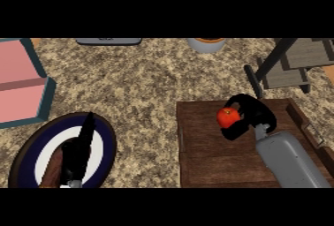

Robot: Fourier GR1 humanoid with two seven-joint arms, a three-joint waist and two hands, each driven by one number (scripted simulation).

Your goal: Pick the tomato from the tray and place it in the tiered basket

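While my right black hand [251, 115] curls its fingers around the round red tomato [228, 117] over the brown wooden tray [215, 154], I judge it light, smooth, bruisable, best cupped at its widest girth.

My right forearm [287, 161] is a smooth pale grey shell, rounded and bulky, narrowing to a slim grey wrist link. Beyond it sits my right hand [251, 115], glossy black all over, with thick rounded fingers and a thumb. My left hand [77, 152] is the same black, its fingers slender and tapering, with a small grey piece at its base.
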